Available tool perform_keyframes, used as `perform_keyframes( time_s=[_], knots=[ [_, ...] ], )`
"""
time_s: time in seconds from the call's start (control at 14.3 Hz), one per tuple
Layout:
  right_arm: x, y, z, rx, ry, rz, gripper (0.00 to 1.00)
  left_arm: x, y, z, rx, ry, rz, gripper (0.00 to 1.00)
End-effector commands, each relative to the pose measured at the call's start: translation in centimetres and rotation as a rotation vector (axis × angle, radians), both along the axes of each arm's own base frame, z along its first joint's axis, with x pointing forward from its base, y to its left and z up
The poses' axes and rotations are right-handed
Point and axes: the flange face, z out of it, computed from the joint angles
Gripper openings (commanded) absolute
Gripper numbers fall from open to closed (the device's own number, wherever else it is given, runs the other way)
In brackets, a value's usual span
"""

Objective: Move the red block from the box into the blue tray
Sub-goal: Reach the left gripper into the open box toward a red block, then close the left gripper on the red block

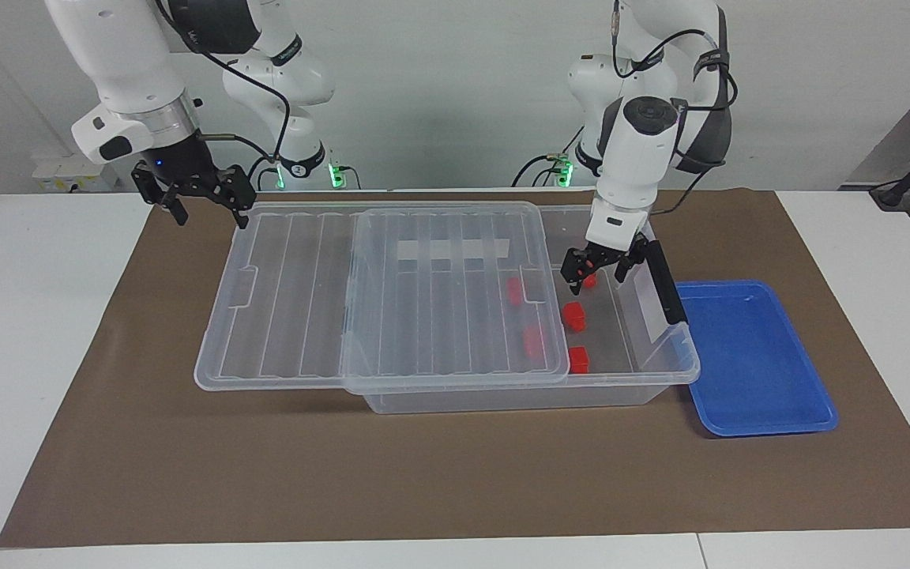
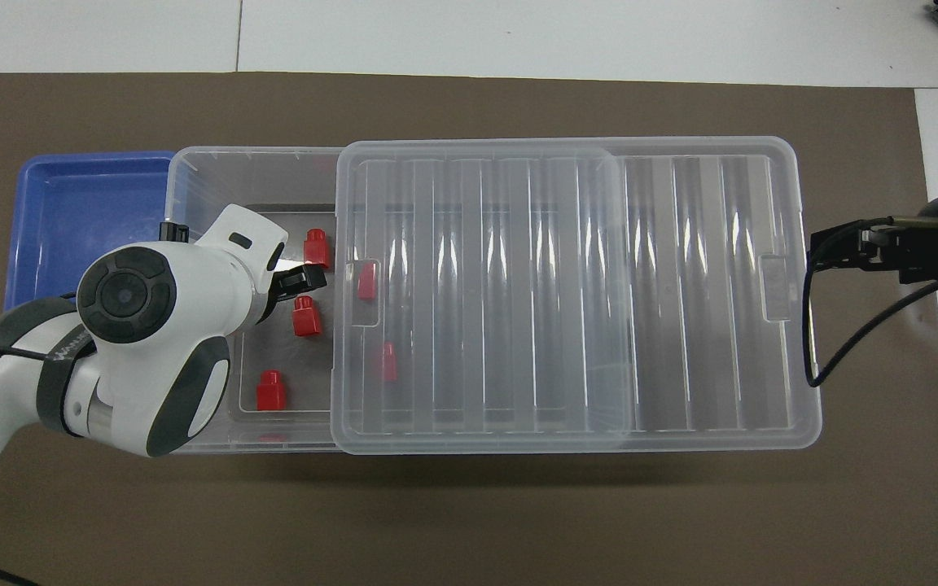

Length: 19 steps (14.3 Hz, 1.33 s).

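Note:
The clear box (image 1: 664, 378) lies across the mat with its ribbed lid (image 1: 423, 316) slid toward the right arm's end, so the end by the blue tray (image 1: 755, 356) is uncovered. Three red blocks show in the uncovered part (image 1: 574, 315) (image 1: 579, 359) (image 1: 590, 279); two more show through the lid (image 1: 515, 291) (image 1: 533, 341). My left gripper (image 1: 599, 276) is open and holds nothing; it hangs over the uncovered end, about over the middle red block (image 2: 305, 316). My right gripper (image 1: 210, 212) is open and waits in the air by the lid's corner at the right arm's end.
The blue tray (image 2: 86, 212) sits on the brown mat right beside the box's (image 2: 192, 171) end with the black handle (image 1: 664, 288), at the left arm's end. A white tape strip (image 1: 451, 250) shows through the lid (image 2: 558, 285). White table surrounds the mat.

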Motion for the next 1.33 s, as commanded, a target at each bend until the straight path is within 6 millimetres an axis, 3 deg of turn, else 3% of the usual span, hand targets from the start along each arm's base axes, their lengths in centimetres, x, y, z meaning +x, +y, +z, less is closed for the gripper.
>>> perform_keyframes(
  time_s=[0.0,0.21,0.42,0.63,0.98,1.26],
  knots=[
    [0.2,-0.3,0.1,-0.001,0.012,-0.022,1.00,0.3,0.4,-1.1,0.007,-0.026,0.006,1.00],
    [0.2,-0.2,0.1,0.000,0.012,-0.020,1.00,0.8,1.0,-1.6,0.003,-0.039,0.010,1.00],
    [0.2,-0.2,0.1,0.000,0.010,-0.020,1.00,1.2,0.3,-4.4,0.005,-0.024,0.009,1.00],
    [0.2,-0.2,0.1,0.000,0.012,-0.020,1.00,1.3,0.2,-5.5,0.009,-0.014,0.008,1.00],
    [0.2,-0.2,0.1,0.000,0.012,-0.020,1.00,-0.7,-0.7,-7.1,0.027,0.028,-0.022,1.00],
    [0.2,-0.5,0.1,0.002,0.010,-0.025,1.00,-1.7,-0.4,-7.8,0.036,0.050,-0.026,1.00]
  ],
)
